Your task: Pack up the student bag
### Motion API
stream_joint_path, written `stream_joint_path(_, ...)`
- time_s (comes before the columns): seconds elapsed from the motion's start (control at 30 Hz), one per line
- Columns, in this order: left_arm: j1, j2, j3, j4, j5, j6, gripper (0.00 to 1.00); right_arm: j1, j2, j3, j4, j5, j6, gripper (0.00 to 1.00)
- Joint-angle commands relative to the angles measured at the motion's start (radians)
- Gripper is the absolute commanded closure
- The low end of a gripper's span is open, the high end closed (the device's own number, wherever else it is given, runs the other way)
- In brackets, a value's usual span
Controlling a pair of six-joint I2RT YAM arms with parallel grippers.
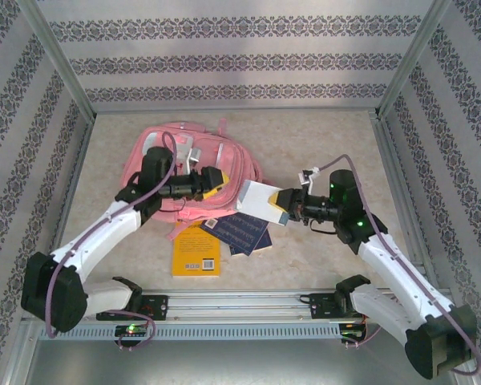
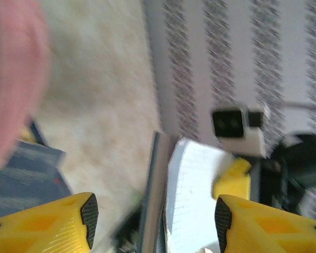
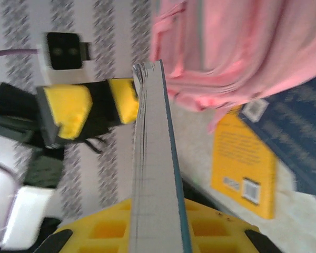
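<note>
Pink fabric student bag (image 1: 242, 164) lies limp mid-table, likely light and best taken by its opening's rim, as the left gripper (image 1: 216, 183) gapes empty over it and the right gripper (image 1: 282, 205) pinches a book (image 1: 255, 199).

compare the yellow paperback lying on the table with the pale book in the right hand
The yellow paperback lies flat on the table, unheld; the pale book is clamped in the right hand beside the pink fabric backpack. The yellow paperback shows a barcoded cover; the pale book shows a plain pale face. Both are thin rectangular books.
</note>
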Motion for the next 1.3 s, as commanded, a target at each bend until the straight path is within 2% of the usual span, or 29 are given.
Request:
stream_joint_path(0.0, 0.02, 0.082, 0.146, -0.304, -0.202, 0.266, 0.39, -0.039, -0.088, 0.035, -0.25, 0.161, -0.132, 1.0)
stream_joint_path(0.13, 0.038, 0.223, 0.31, -0.38, -0.29, 0.361, 0.41, -0.079, -0.132, 0.046, -0.347, 0.181, -0.168, 1.0)
stream_joint_path(0.23, 0.071, 0.313, 0.38, -0.386, -0.315, 0.387, 0.44, -0.092, -0.129, 0.057, -0.4, 0.181, -0.189, 1.0)
stream_joint_path(0.47, 0.106, 0.497, 0.532, -0.441, -0.249, 0.458, 0.51, -0.108, -0.114, 0.08, -0.437, 0.154, -0.222, 1.0)
stream_joint_path(0.6, 0.108, 0.533, 0.536, -0.431, -0.217, 0.464, 0.55, -0.111, -0.106, 0.072, -0.427, 0.146, -0.219, 1.0)
stream_joint_path(0.9, 0.098, 0.569, 0.451, -0.307, -0.079, 0.374, 0.64, -0.119, -0.088, 0.023, -0.357, 0.126, -0.178, 1.0)
stream_joint_path(1.1, 0.076, 0.577, 0.403, -0.262, -0.071, 0.334, 0.67, -0.124, -0.089, 0.003, -0.318, 0.118, -0.152, 1.0)
stream_joint_path(1.17, 0.068, 0.582, 0.405, -0.267, -0.081, 0.333, 0.76, -0.125, -0.084, 0.004, -0.308, 0.121, -0.149, 1.0)
stream_joint_path(1.27, 0.06, 0.58, 0.421, -0.285, -0.107, 0.31, 0.97, -0.126, -0.073, 0.037, -0.318, 0.15, -0.163, 1.0)
